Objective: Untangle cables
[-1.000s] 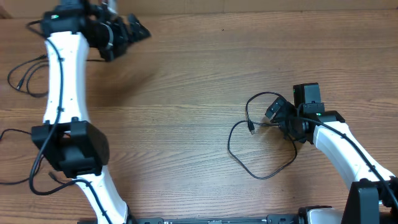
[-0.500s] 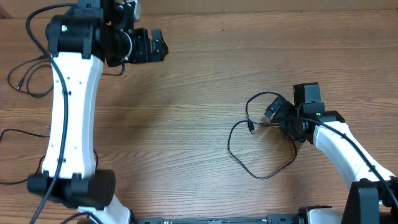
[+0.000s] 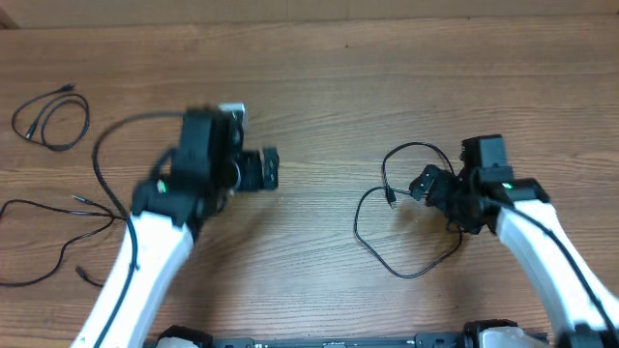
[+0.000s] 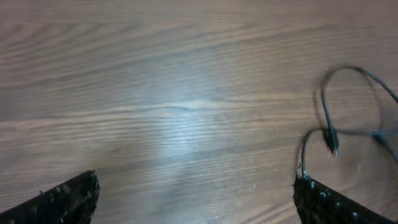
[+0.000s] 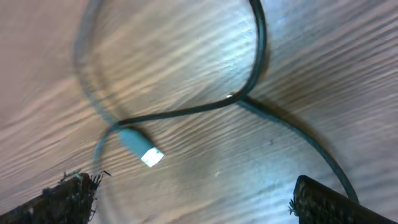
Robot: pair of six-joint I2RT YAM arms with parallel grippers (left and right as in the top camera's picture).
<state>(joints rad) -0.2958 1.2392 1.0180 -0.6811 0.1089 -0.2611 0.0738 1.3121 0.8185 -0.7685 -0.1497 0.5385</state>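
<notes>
One thin black cable (image 3: 357, 227) lies in loose loops right of the table's centre. My right gripper (image 3: 426, 184) hovers open over its upper end. In the right wrist view the cable (image 5: 186, 112) crosses itself on the wood and its pale plug tip (image 5: 142, 147) lies ahead of the open fingers (image 5: 193, 199). A second cable (image 3: 85, 114) is coiled at the far left back. A third (image 3: 97, 215) sprawls at the left edge. My left gripper (image 3: 271, 169) is open and empty over bare wood. Its wrist view (image 4: 196, 199) shows the looped cable (image 4: 326, 124), blurred, at the right.
A thicker black wire (image 3: 126, 124) arcs from the left arm. The wooden table (image 3: 309, 87) carries nothing else besides the cables. The left arm's white link (image 3: 145, 261) crosses the front left.
The left arm has swung from the back left corner toward the table's centre, gripper pointing right. The coiled cable at the back left now shows in full. The right gripper has barely shifted.
</notes>
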